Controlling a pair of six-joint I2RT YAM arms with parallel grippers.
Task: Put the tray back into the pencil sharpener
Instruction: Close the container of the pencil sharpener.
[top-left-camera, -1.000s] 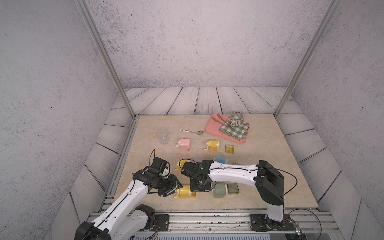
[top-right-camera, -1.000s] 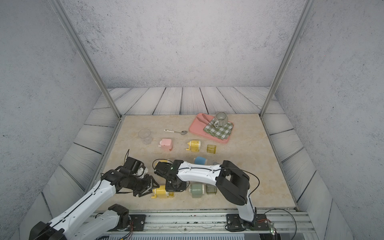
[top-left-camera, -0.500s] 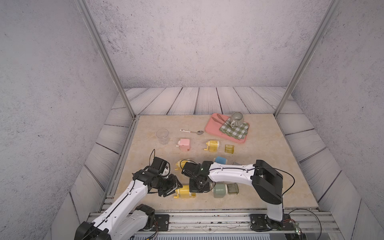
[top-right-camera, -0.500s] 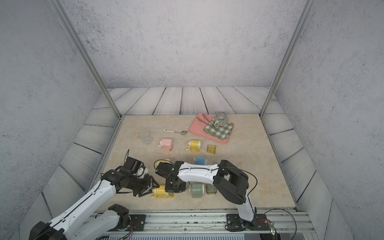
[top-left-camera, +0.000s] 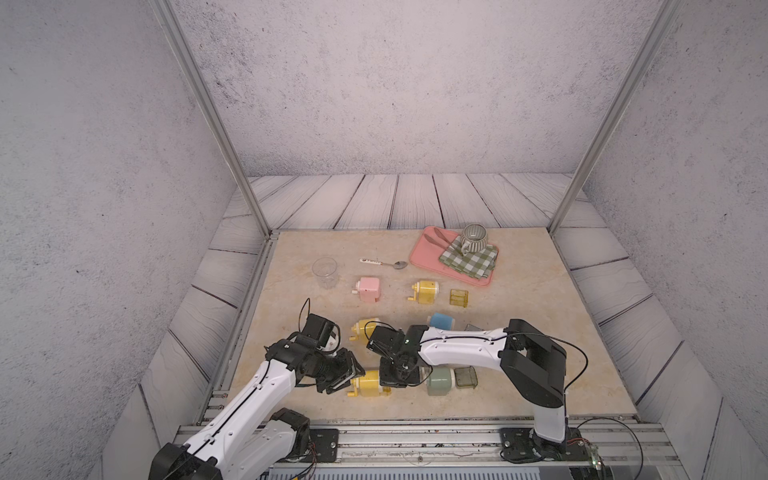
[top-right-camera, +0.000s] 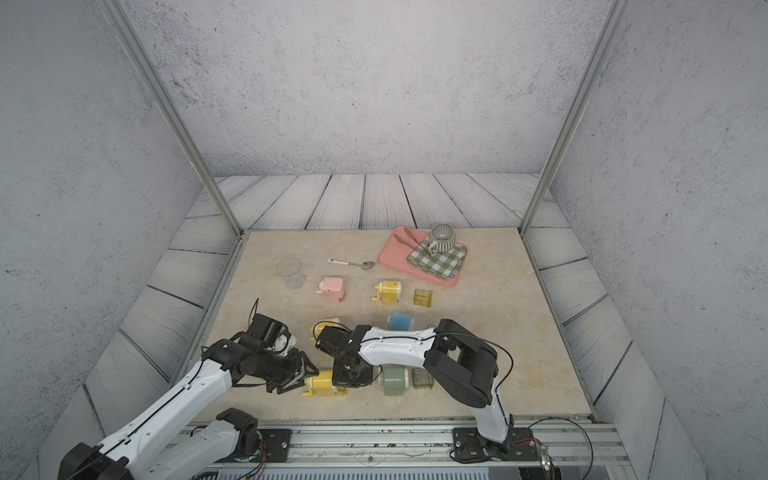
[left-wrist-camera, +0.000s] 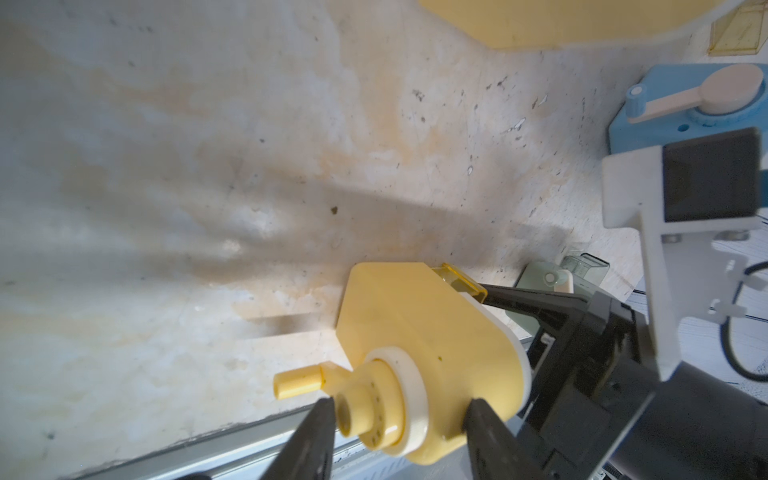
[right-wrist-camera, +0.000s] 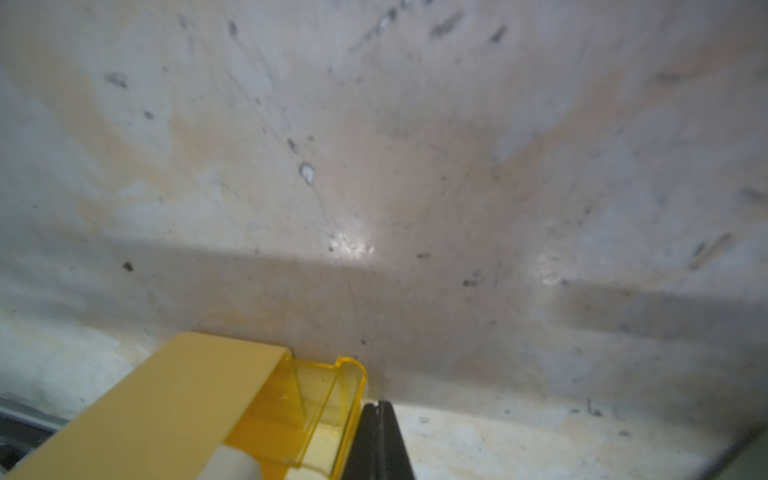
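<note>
The pencil sharpener (left-wrist-camera: 415, 332) is matt plastic — its tray (right-wrist-camera: 320, 399) glossy, translucent — on smooth stone-look tabletop (right-wrist-camera: 374, 166).

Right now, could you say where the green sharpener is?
In both top views the green sharpener sits front-centre, between the right gripper and a grey tray.

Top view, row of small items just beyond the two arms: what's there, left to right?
In a top view: clear cup → pink sharpener → yellow sharpener → loose yellow tray. The spoon lies farther back, overlaps the pink sharpener's stretch, and is left out.
</note>
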